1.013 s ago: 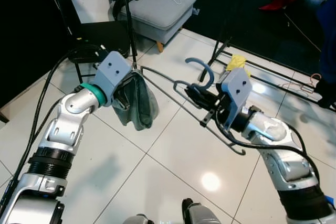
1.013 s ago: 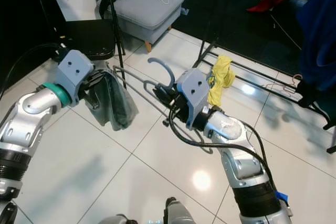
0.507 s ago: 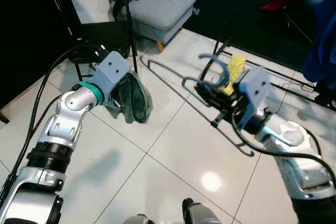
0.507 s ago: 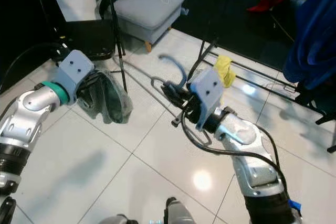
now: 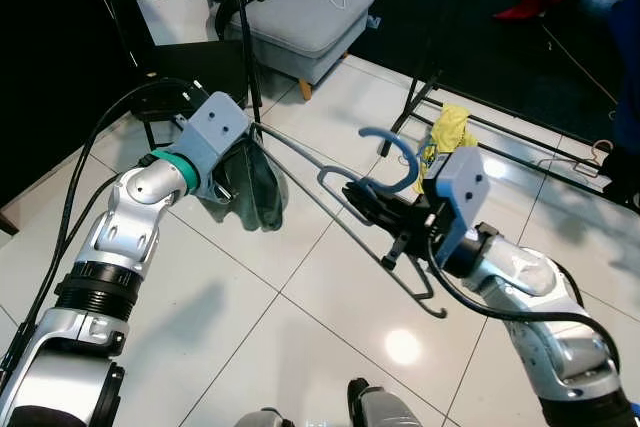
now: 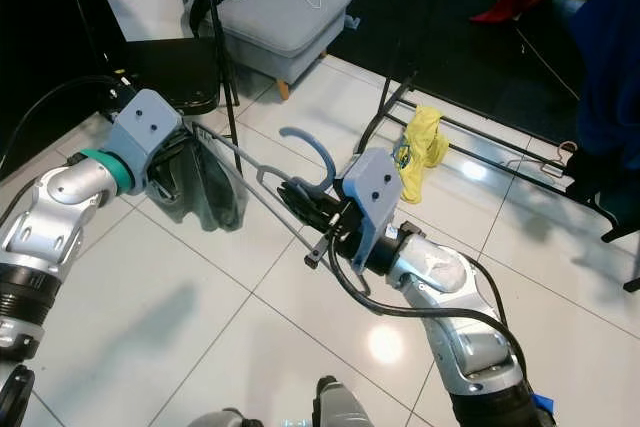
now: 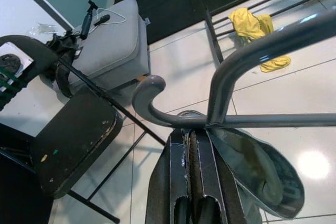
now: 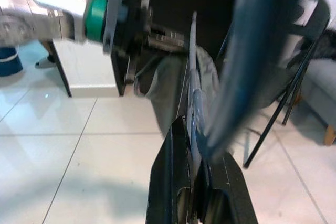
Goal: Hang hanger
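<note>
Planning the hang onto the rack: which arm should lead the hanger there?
The right, probably. The right gripper grips the hanger by its hook end, on the side nearer the black rack. The left gripper pinches the far end, where the dark cloth hangs.

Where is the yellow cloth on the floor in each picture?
Left eye view: the yellow cloth lies on the white tiles above the right gripper, by the black rack bars.
Right eye view: the cloth is right of centre, beside those bars.
Left wrist view: it lies on the tiles beyond the grey hanger.
Right wrist view: I cannot find it.
Shared landmark: the black rack bars next to the cloth.
</note>
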Tool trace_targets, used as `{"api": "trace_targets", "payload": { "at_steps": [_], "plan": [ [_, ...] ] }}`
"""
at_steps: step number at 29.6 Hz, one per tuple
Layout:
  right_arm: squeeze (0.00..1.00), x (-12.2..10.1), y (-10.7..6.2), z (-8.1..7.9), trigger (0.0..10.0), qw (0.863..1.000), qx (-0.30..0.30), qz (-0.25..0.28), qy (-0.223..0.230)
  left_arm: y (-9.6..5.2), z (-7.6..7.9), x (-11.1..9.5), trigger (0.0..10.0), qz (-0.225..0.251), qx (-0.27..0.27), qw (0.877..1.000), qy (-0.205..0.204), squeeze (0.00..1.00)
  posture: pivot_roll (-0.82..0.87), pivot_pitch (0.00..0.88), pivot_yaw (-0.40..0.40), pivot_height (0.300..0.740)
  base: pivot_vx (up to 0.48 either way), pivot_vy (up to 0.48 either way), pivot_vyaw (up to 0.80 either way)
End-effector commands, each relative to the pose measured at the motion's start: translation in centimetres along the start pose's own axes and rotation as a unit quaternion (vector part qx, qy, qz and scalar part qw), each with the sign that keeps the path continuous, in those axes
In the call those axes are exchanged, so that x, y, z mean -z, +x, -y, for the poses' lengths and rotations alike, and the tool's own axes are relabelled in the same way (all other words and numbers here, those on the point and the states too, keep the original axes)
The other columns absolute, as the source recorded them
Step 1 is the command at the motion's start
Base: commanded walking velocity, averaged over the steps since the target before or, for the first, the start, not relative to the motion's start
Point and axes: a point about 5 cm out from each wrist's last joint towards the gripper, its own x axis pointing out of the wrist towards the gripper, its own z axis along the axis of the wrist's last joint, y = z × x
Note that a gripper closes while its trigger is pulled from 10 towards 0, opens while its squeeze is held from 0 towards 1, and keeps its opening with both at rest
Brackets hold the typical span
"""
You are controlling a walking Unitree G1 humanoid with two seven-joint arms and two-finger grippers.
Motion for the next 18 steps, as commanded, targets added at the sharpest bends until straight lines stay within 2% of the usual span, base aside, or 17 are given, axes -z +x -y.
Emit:
{"api": "trace_targets", "payload": {
  "at_steps": [1, 11, 16, 18],
  "plan": [
    [0.0, 0.8, -0.1, -0.3, 10.0, 1.0, -0.003, -0.014, 0.005, 0.0, -0.5, -0.5, 10.0, 0.009, -0.006, 1.0, -0.005, 0.0, 0.0, 0.089, 0.111, 0.74, 0.0, 0.0, 0.0],
    [0.0, -0.2, -1.2, 0.3, 10.0, 1.0, 0.014, -0.017, -0.006, 0.0, -1.1, 0.8, 10.0, -0.02, -0.029, 0.999, 0.001, 0.0, -0.01, 0.094, 0.112, 0.74, 0.0, 0.0, 0.0],
    [0.0, 0.0, -1.4, 0.1, 10.0, 1.0, 0.014, -0.02, -0.002, 0.2, -1.3, 0.8, 10.0, -0.021, -0.032, 0.999, -0.001, 0.0, -0.02, 0.094, 0.116, 0.74, 0.0, 0.0, 0.0],
    [0.0, 0.7, -1.4, -0.2, 10.0, 1.0, 0.015, -0.025, 0.005, 0.2, -1.2, 0.9, 10.0, -0.024, -0.031, 0.999, -0.013, 0.0, -0.01, 0.094, 0.116, 0.74, 0.0, 0.0, 0.0]
  ]
}}
